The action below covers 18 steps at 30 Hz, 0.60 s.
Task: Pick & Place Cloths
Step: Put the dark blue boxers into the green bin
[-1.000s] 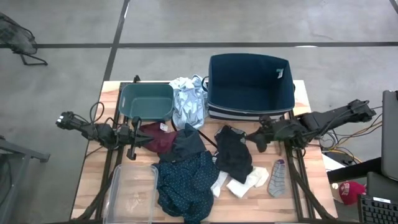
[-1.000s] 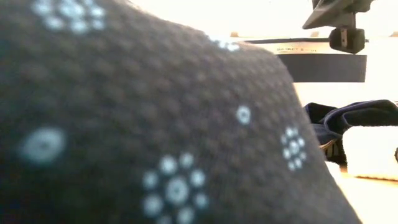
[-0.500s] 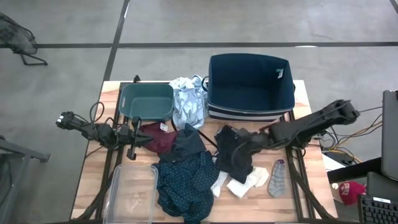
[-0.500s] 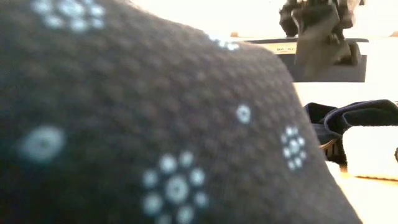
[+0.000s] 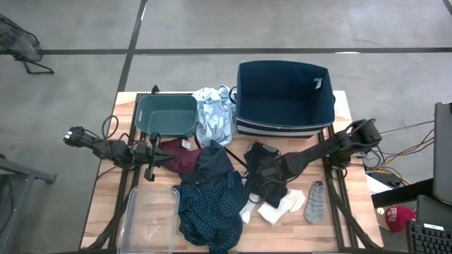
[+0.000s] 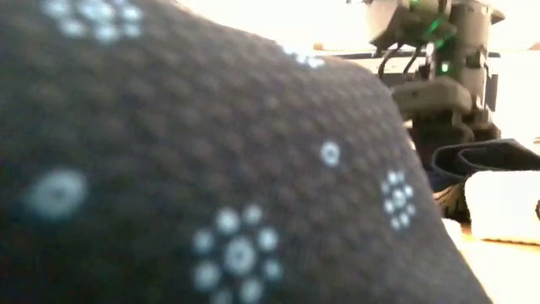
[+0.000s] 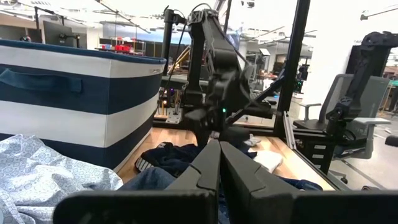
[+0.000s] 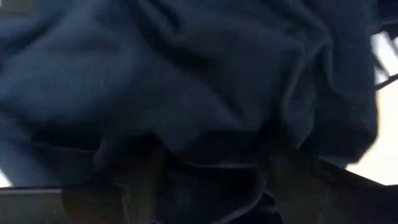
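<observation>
The cloths lie across the table's middle: a black cloth (image 5: 268,185), a maroon one (image 5: 182,156), a navy dotted one (image 5: 212,204) that fills the low view (image 6: 211,169), a pale blue one (image 5: 215,116), white socks (image 5: 272,209) and a grey sock (image 5: 315,201). My right gripper (image 5: 263,169) is open, low over the black cloth (image 8: 205,93), reaching in from the right. My left gripper (image 5: 157,159) is shut (image 7: 219,163) beside the maroon cloth's left edge and holds nothing. My right gripper points almost straight down at the black cloth. Its spread fingers (image 8: 144,180) stand at the cloth's folds near its upper middle. They touch it. The cloth lies crumpled on the table.
A navy striped bin (image 5: 282,128) stands at the far right and a teal bin (image 5: 167,116) at the far left. A clear plastic tub (image 5: 150,219) sits at the near left. A dark garment (image 5: 214,164) lies between the maroon and black cloths.
My right gripper has travelled from the table's right side toward the left and down, ending low over the black cloth. No cloth has moved.
</observation>
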Tool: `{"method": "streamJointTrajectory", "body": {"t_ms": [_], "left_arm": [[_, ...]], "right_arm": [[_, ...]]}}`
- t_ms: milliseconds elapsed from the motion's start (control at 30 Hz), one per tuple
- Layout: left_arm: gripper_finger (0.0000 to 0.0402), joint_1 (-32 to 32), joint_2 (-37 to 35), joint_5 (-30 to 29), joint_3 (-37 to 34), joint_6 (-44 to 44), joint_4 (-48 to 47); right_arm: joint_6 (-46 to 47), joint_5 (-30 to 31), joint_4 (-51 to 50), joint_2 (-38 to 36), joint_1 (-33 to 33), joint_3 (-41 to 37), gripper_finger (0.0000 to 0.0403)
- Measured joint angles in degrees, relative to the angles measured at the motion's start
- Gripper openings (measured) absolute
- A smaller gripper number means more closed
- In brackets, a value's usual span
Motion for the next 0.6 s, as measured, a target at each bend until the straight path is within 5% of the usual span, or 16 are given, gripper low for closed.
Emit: {"method": "streamJointTrajectory", "body": {"t_ms": [200,467,600], "left_arm": [[0.0012,0.0,0.0,0.0,0.0,0.0,0.0],[0.0012,0.0,0.0,0.0,0.0,0.0,0.4],[0.0012,0.0,0.1,-0.3,0.0,-1.9,8.8]], "right_arm": [[-1.8,-3.5,-0.3,2.5,-0.1,0.7,0.0189],[-2.2,-5.3,0.3,-3.9,0.1,3.0,0.0025],[-1.3,-3.6,-0.3,-7.9,0.2,5.0,0.002]]}}
